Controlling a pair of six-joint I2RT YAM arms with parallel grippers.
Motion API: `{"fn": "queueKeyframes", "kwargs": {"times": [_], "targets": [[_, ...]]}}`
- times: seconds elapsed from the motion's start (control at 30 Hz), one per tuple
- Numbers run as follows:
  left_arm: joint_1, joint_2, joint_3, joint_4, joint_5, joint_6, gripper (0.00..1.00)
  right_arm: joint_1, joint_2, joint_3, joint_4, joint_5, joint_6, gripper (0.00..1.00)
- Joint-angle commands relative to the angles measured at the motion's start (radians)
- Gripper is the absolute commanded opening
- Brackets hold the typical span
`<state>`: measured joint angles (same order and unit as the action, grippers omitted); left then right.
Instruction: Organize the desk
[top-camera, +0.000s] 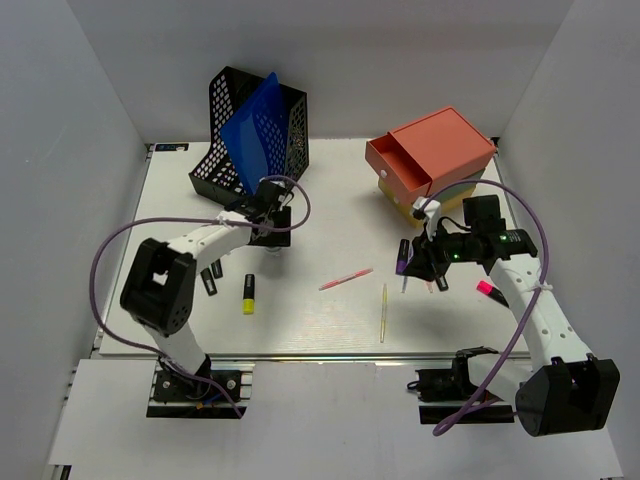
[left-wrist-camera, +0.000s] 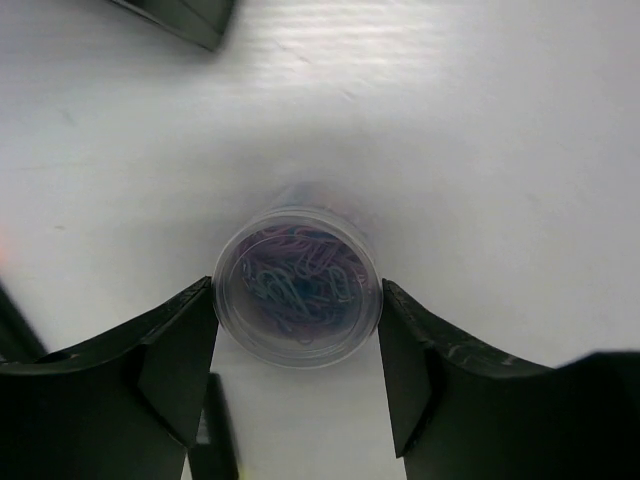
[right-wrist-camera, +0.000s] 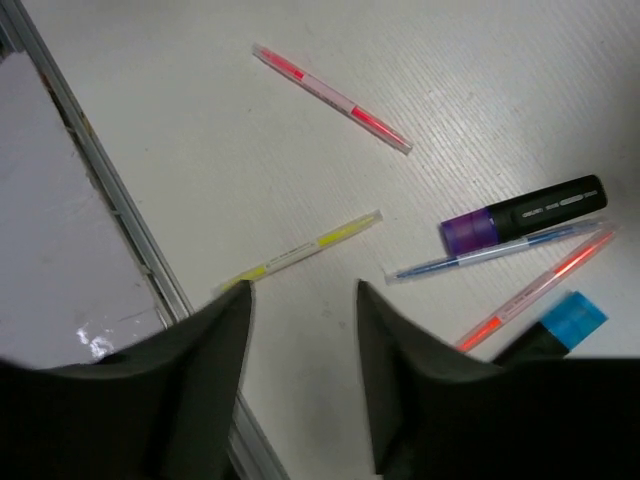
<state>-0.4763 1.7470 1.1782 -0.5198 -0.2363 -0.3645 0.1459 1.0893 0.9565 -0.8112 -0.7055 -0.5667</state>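
Top external view: the white ribbed surface fills the floor of a pale-walled bay, with both arm bases at its near edge. At far left stands one black mesh file rack holding one tilted blue folder. At far right, one salmon drawer box, drawer partly out, sits on a yellow item mostly hidden beneath it.

The left claw is clenched on one clear round tub of coloured paper clips, a finger against each side; the tub is blurred. The right claw hangs released, with nothing between its fingers.

Near it lie:
- one black marker with purple cap
- one pink pen
- one yellow pen
- one blue pen
- one orange pen
- one blue-tipped object, cut off
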Motion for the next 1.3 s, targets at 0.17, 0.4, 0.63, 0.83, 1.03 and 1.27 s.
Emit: {"fn": "queueKeyframes", "kwargs": {"times": [0.17,0.4,0.63,0.83,1.03,1.27], "targets": [[-0.039,-0.250,0.018,0.127,0.420,0.038,0.00,-0.002,0.006,0.053,0.023,-0.020,0.040,0.10],[-0.048,-0.201,0.216,0.271,0.560,-0.071,0.00,-0.012,-0.002,0.090,0.067,0.058,0.106,0.00],[-0.048,0.015,0.454,0.512,0.716,-0.257,0.00,-0.051,-0.019,0.077,0.130,0.236,0.208,0.00],[-0.058,0.218,0.705,0.632,0.756,-0.353,0.00,-0.069,-0.054,0.051,0.129,0.238,0.217,0.00],[-0.079,0.347,0.868,0.647,0.746,-0.383,0.00,-0.091,-0.068,0.039,0.136,0.225,0.231,0.00],[-0.101,0.391,0.816,0.816,0.747,-0.433,0.00,-0.101,-0.071,0.033,0.136,0.196,0.237,0.00]]}}
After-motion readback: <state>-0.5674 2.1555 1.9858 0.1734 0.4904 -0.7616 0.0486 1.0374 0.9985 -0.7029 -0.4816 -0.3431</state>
